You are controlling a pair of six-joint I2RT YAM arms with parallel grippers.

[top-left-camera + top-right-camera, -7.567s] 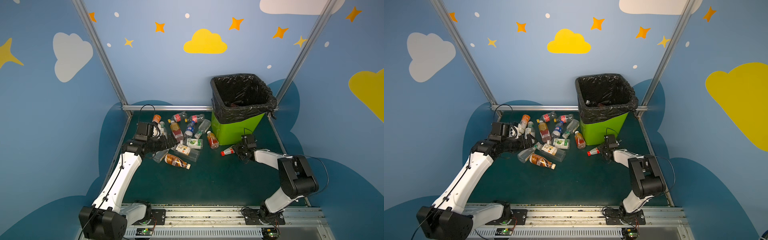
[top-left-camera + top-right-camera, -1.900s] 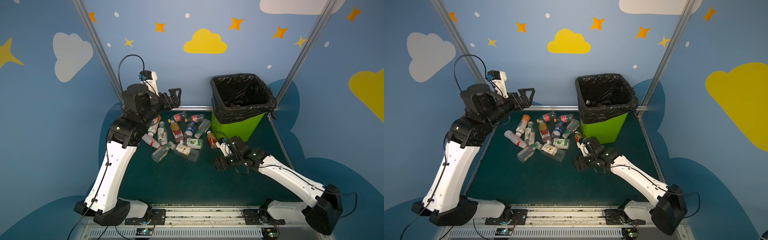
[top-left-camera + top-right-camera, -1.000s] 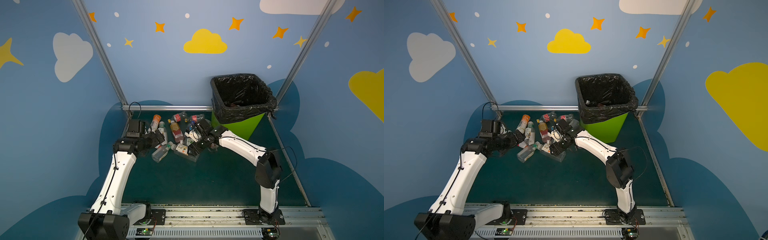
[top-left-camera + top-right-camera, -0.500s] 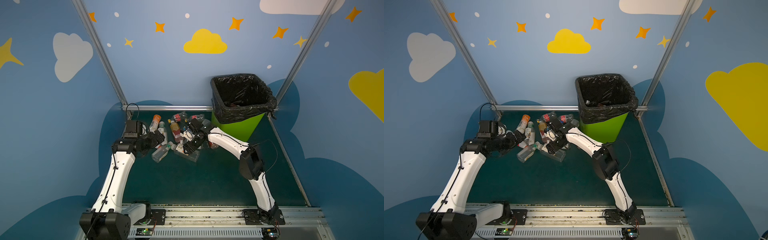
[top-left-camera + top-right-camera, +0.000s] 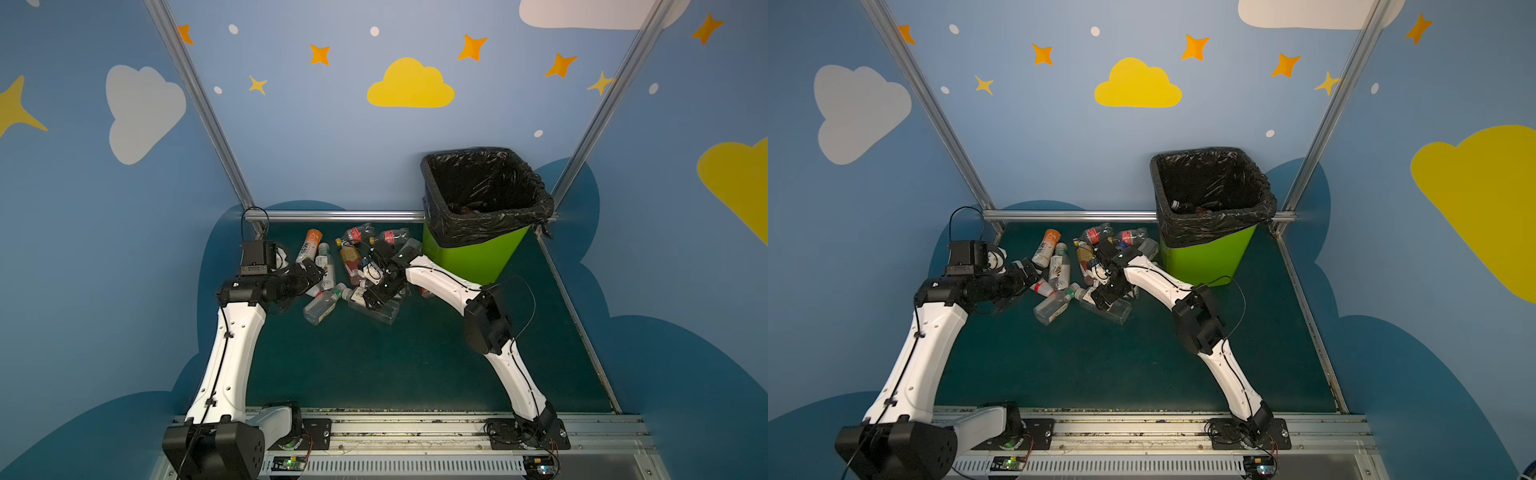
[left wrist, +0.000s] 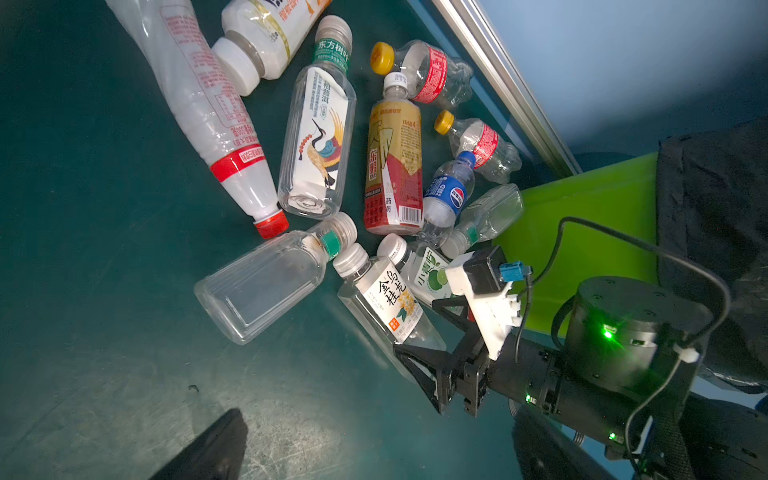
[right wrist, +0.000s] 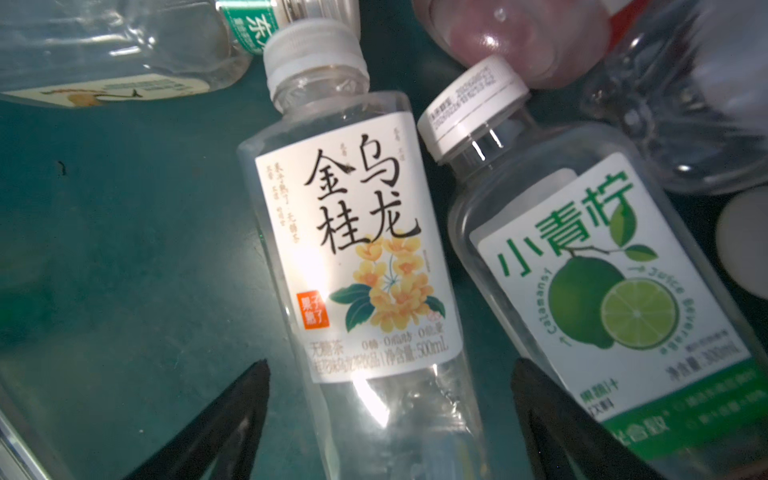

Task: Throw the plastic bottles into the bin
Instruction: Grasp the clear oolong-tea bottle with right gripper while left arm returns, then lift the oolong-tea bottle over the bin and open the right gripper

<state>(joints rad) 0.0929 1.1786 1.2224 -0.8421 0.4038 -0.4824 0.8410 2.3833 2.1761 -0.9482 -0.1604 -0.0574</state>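
Heaped flat on the counter [image 5: 374, 365], just left of the bin [image 5: 469, 257]: the plastic bottles [image 5: 345, 266]. At the heap's front, an osmanthus-label bottle [image 7: 357, 249], lying on its side, long axis slanting, white cap toward the left arm, base toward the front right. Just beside it, angled slightly off, a lime-label bottle [image 7: 602, 282], cap much the same way. Astride the first one's base end, the right pincer [image 7: 390, 370], spread wide, gripping nothing. At the heap's left edge, the left pincer [image 5: 314, 272], wide open too, empty.

Against two seconds ago: right pincer brought in from the bare counter before the bin, left arm brought down from high by the back wall.

In both top views, lime label lost under the right wrist. Bin's contents dim, only a few dark shapes. In the left wrist view, both fingertips of its own pincer in frame.
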